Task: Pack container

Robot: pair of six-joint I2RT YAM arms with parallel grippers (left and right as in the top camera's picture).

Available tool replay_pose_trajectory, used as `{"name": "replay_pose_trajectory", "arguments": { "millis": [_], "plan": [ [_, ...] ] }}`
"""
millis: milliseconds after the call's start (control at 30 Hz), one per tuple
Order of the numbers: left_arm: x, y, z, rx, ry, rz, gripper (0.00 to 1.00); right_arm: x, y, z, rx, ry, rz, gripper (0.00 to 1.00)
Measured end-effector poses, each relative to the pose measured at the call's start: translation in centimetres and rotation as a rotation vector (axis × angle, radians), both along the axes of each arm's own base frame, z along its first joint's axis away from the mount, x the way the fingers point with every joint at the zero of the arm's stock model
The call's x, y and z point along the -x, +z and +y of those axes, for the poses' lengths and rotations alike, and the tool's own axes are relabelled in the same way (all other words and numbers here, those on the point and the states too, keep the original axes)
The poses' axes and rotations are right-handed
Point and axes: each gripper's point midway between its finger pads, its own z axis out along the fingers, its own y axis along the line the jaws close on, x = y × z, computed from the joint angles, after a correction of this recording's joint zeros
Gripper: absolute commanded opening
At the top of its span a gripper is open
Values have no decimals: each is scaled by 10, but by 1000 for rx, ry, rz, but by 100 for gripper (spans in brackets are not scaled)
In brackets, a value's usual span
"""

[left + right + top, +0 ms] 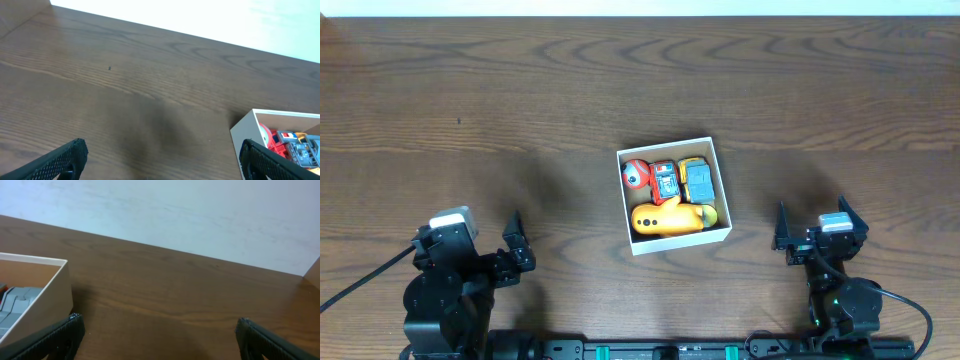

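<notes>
The container, a small square box with white walls, sits mid-table. It holds several toys: a red round one, a red-and-blue car, a yellow-and-grey car and a yellow toy. Its corner shows in the left wrist view and in the right wrist view. My left gripper is open and empty at the front left, apart from the box. My right gripper is open and empty at the front right.
The brown wooden table runs to a pale wall at the back. The arm bases stand at the front edge.
</notes>
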Motion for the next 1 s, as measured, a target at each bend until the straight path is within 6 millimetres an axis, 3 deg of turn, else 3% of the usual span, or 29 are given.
{"name": "replay_pose_trajectory", "arguments": {
  "millis": [700, 1000],
  "plan": [
    [0, -1, 0, -2, 0, 4, 98, 0, 0, 0, 0, 2, 0, 99],
    [28, -42, 1, -25, -10, 121, 98, 0, 0, 1, 0, 5, 0, 99]
  ]
}}
